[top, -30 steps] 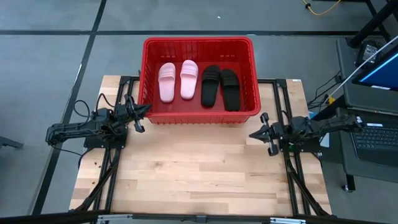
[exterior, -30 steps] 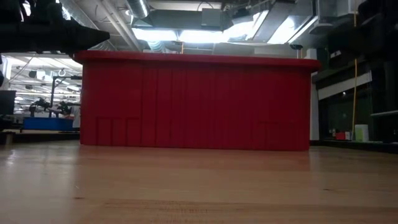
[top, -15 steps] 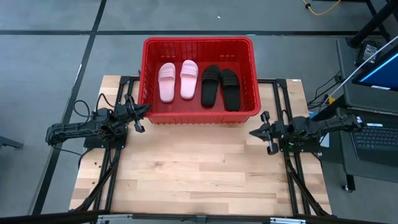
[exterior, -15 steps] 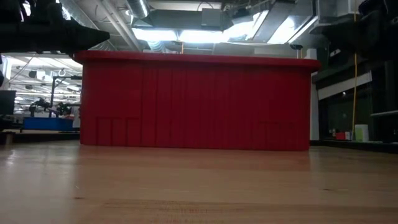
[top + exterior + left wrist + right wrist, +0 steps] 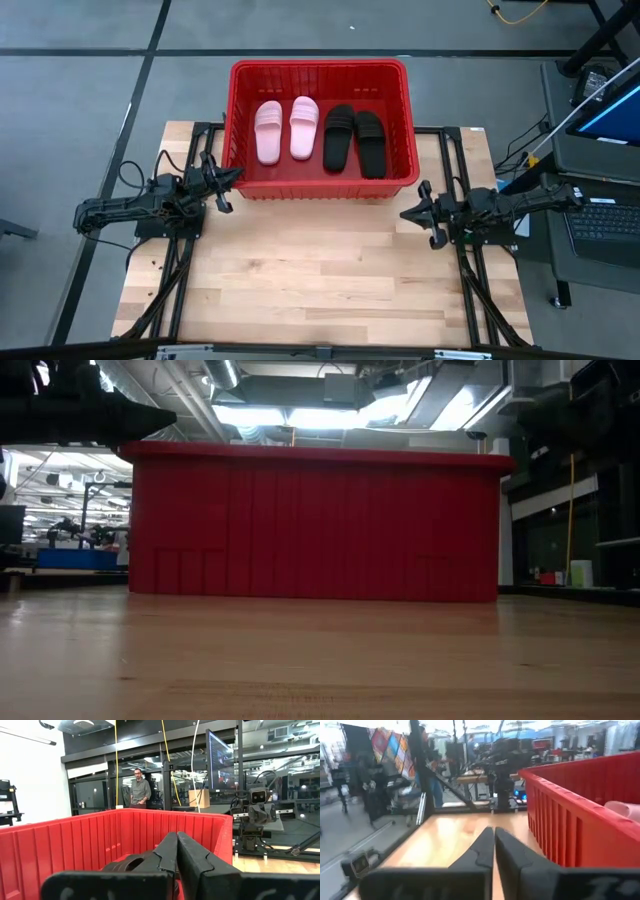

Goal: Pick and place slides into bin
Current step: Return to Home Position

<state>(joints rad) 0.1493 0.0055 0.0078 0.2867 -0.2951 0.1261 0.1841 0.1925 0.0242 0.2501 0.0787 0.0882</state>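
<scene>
The red bin (image 5: 318, 66) stands at the table's far middle; it fills the low view (image 5: 315, 525). Inside it two pale pink slides (image 5: 285, 130) and two black slides (image 5: 354, 140) lie side by side, soles down on the bin's floor, the pink ones on the left. My left gripper (image 5: 237, 175) is shut and empty, just outside the bin's near left corner (image 5: 176, 839). My right gripper (image 5: 404, 214) is shut and empty, near the bin's near right corner (image 5: 493, 831). A pink slide's edge (image 5: 625, 809) shows over the bin's wall (image 5: 580, 820).
Bare wooden tabletop (image 5: 320, 270) lies between the bin and the table's near edge. A desk with a laptop (image 5: 600, 215) stands past the table's right edge. A person (image 5: 140, 790) stands in the room beyond the bin.
</scene>
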